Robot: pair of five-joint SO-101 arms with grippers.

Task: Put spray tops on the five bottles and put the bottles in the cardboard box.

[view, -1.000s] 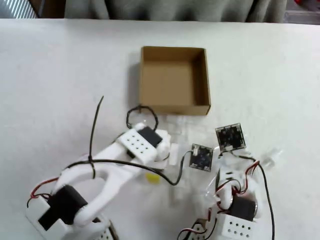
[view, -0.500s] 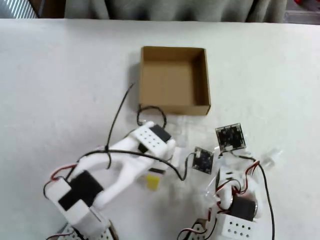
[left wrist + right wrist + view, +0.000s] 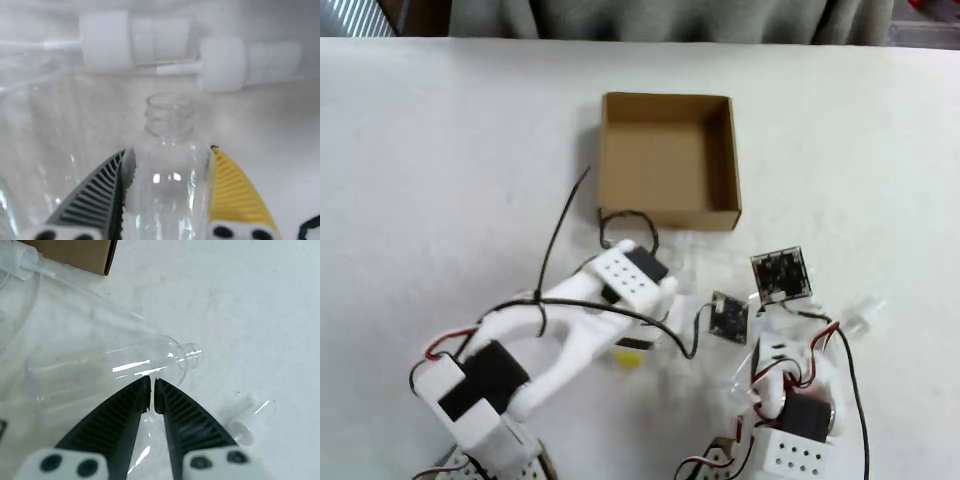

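Note:
A clear bottle without a top stands between the black and yellow fingers of my left gripper, which is shut on its body. Two white spray tops lie just beyond its open neck. From above, the left arm's wrist sits just in front of the cardboard box. My right gripper is shut on nothing. A second clear bottle lies on its side just past its tips. A spray top with a thin tube rests on the table beside them.
The box is open, and one corner of it is in the right wrist view. Black cables loop over the table around the left arm. A clear piece lies near the right arm. The table's far corners are bare.
The left arm's elbow has swung inward, and its wrist has shifted slightly right and toward the box. The right arm has not moved.

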